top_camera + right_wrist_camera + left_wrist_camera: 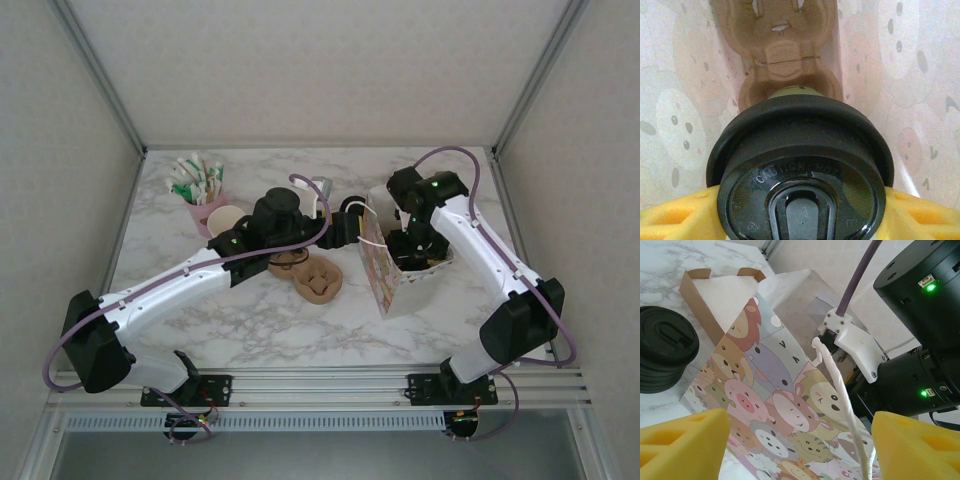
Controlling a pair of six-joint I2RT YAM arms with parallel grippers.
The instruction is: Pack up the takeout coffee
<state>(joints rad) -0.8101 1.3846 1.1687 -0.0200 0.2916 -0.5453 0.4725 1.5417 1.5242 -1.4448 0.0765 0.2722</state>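
Black-lidded takeout coffee sits inside bag, clamped between right fingers, above carrier at bag bottom. Beside bag, left fingers wide, empty. Lower straight; release once seated.

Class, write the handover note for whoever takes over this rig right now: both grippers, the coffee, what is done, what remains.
Left gripper: open beside the paper bag, with the rope handle between its fingers but not gripped.
Right gripper: shut on the takeout coffee, down inside the bag.
Coffee: upright, lid on, over a cup slot of the cardboard carrier in the bag. I cannot tell if it is seated.
Done: the coffee is in the bag.
Left to do: probably seat it, release it and lift the right arm out.
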